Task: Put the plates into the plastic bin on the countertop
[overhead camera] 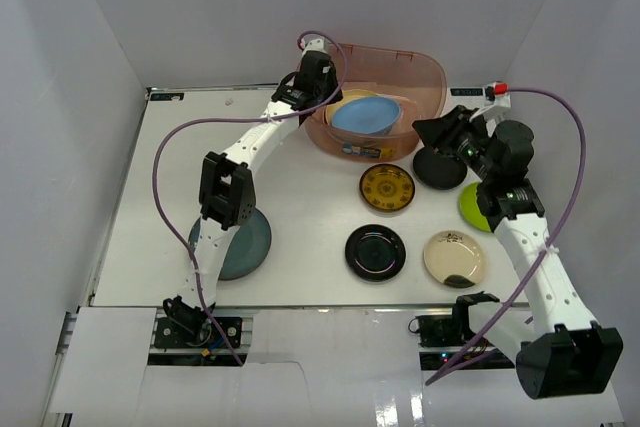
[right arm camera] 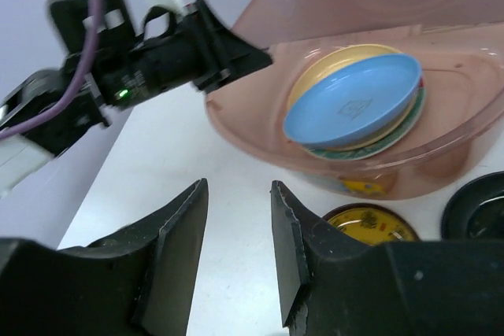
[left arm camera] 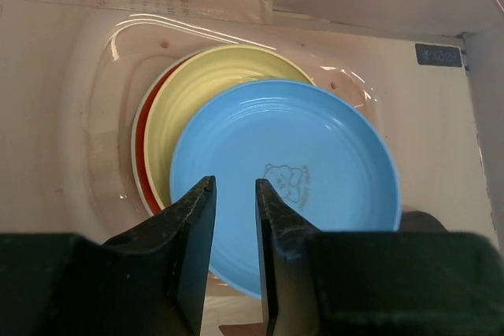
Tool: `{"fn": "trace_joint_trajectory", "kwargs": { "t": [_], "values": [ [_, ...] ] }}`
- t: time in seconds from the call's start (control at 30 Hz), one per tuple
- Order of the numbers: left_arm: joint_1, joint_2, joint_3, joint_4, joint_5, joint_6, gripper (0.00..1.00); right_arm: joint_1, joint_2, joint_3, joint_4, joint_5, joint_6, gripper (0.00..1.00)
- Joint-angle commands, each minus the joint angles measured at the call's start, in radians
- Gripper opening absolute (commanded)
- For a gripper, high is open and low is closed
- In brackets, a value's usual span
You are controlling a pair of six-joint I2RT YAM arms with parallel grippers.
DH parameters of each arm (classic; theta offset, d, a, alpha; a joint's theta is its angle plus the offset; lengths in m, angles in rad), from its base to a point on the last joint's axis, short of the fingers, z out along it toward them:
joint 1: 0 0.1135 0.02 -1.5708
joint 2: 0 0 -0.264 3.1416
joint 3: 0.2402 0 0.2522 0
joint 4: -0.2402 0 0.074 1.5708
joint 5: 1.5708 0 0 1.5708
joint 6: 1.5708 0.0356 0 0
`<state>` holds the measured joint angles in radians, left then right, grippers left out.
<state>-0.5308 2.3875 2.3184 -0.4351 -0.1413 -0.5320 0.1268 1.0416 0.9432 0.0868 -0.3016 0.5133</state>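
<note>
The bin [overhead camera: 432,75] stands at the far edge of the surface [overhead camera: 300,177], right of the middle. In its left half lies a stack of plates [left arm camera: 205,92], the top plate [left arm camera: 283,186] shifted off-centre on those beneath. The left pincer [left arm camera: 234,186] hangs above that stack. Just before the bin lies the middle plate [overhead camera: 387,188]. To its right, by the bin's near right corner, is the second plate [overhead camera: 440,172], with the right pincer [right arm camera: 239,190] close by. Toward the right edge, the right-edge plate [overhead camera: 470,209] lies partly under the right arm. Closer to the near edge lie the near-middle plate [overhead camera: 375,252] and, right of it, the near-right plate [overhead camera: 453,258]. The left plate [overhead camera: 250,247] lies toward the near left corner, partly under the left arm.
</note>
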Motion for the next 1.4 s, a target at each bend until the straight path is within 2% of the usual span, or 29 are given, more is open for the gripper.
{"fn": "trace_joint_trajectory", "kwargs": {
  "t": [0.0,0.1,0.23,0.33,0.4,0.43,0.47,0.53,0.57,0.6,0.63,0.67,0.7,0.77,0.8,0.87,0.97,1.07,1.17,1.2,1.27,1.3,1.37],
  "values": [
    [0.003,0.001,0.041,0.016,-0.017,-0.011,0.38,0.030,-0.081,-0.061,0.007,-0.073,-0.006,0.44],
    [0.005,-0.007,0.047,0.032,-0.001,-0.013,0.38,0.065,-0.100,-0.099,-0.005,-0.087,-0.009,0.44],
    [0.005,-0.104,0.030,0.065,0.055,0.006,0.45,0.169,-0.046,-0.106,-0.027,-0.061,-0.041,0.42],
    [0.005,-0.230,-0.002,0.085,0.121,0.033,0.54,0.354,0.038,-0.077,-0.032,0.034,-0.074,0.41],
    [0.005,-0.322,-0.060,0.091,0.140,0.069,0.60,0.470,0.122,-0.070,0.002,0.042,-0.055,0.41],
    [0.005,-0.376,-0.167,0.101,0.182,0.081,0.62,0.503,0.153,-0.083,0.072,0.054,-0.017,0.41],
    [0.003,-0.502,-0.241,0.133,0.195,0.105,0.71,0.567,0.182,-0.090,0.105,0.071,0.007,0.42],
    [0.005,-0.640,-0.403,0.173,0.218,0.131,0.79,0.626,0.279,-0.093,0.158,0.125,0.040,0.50],
    [0.005,-0.710,-0.579,0.189,0.220,0.145,0.84,0.679,0.316,-0.087,0.197,0.145,0.074,0.54],
    [0.005,-0.854,-0.667,0.220,0.217,0.170,0.91,0.704,0.393,-0.080,0.211,0.171,0.089,0.62],
    [0.005,-0.926,-0.751,0.232,0.201,0.178,0.94,0.729,0.437,-0.060,0.224,0.180,0.103,0.65],
    [0.005,-0.992,-0.909,0.240,0.187,0.181,0.96,0.769,0.478,-0.049,0.241,0.185,0.140,0.68],
    [0.005,-1.116,-0.980,0.251,0.180,0.184,0.98,0.783,0.564,-0.035,0.272,0.167,0.166,0.71],
    [0.005,-1.229,-1.152,0.239,0.157,0.184,0.98,0.825,0.647,-0.009,0.324,0.125,0.247,0.73],
    [0.003,-1.333,-1.200,0.230,0.131,0.181,0.98,0.836,0.726,0.005,0.365,0.111,0.275,0.73],
    [0.003,-1.427,-1.278,0.198,0.095,0.181,0.98,0.862,0.803,0.043,0.401,0.078,0.324,0.72],
    [0.002,-1.583,-1.408,0.145,0.071,0.194,0.98,0.887,0.938,0.045,0.479,0.067,0.451,0.67],
    [0.003,-1.706,-1.468,0.115,0.042,0.216,0.98,0.896,1.009,0.037,0.608,0.046,0.549,0.61],
    [0.002,-1.791,-1.545,0.111,-0.004,0.207,0.98,0.901,1.106,0.058,0.708,0.041,0.683,0.43],
    [0.003,-1.804,-1.562,0.113,-0.021,0.202,0.98,0.904,1.138,0.078,0.715,0.061,0.704,0.33],
    [0.002,-1.821,-1.599,0.111,-0.041,0.190,0.98,0.907,1.147,0.092,0.706,0.105,0.725,0.21],
    [0.003,-1.823,-1.604,0.108,-0.052,0.191,0.98,0.907,1.123,0.089,0.702,0.125,0.725,0.08],
    [0.003,-1.832,-1.601,0.101,-0.079,0.191,0.98,0.907,1.071,0.056,0.670,0.191,0.679,0.08]
  ]
}}
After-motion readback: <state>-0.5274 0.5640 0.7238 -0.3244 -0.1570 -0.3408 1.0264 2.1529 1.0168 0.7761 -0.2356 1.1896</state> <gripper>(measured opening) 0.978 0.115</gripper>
